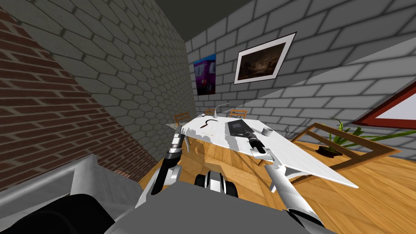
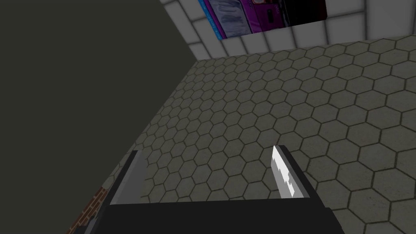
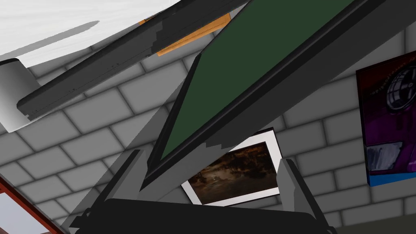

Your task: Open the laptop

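Right gripper (image 3: 211, 156) has fingers apart astride the laptop lid (image 3: 252, 73), left gripper (image 2: 207, 150) apart too: unclamped, lid may slip and drop shut.

Left gripper (image 2: 206, 151): dark body along the lower edge of the frame.
Fingers (image 2: 284, 178): two blades wide apart, one brightly lit, one shaded.
Wall (image 2: 284, 101): grey hexagon tiles, centre and right.
Poster (image 2: 264, 16): purple, top edge.

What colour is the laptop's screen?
Laptop screen: dark green; right wrist view shows it best.
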